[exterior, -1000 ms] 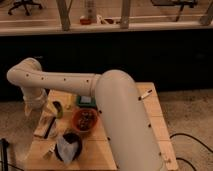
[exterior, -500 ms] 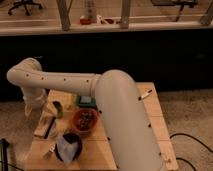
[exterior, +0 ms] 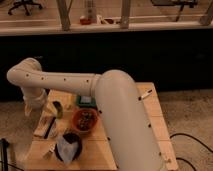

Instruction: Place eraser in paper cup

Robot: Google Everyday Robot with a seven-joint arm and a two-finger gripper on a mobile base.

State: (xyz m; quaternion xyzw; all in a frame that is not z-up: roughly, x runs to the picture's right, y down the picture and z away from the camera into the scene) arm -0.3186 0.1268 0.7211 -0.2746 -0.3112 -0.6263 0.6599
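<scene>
The paper cup (exterior: 57,108), small and pale tan with a dark inside, stands near the left of the wooden table (exterior: 150,125). My gripper (exterior: 31,106) hangs from the bent white arm (exterior: 65,82) at the table's left edge, a little left of the cup and above the table top. I cannot pick out the eraser; it may be hidden at the gripper.
A reddish-brown bowl (exterior: 85,120) sits right of the cup. A dark bowl with whitish paper (exterior: 68,146) is at the front. A green box (exterior: 86,101) lies behind the bowl. A marker (exterior: 146,93) lies at the back right. Flat tan pieces (exterior: 44,126) lie at the left.
</scene>
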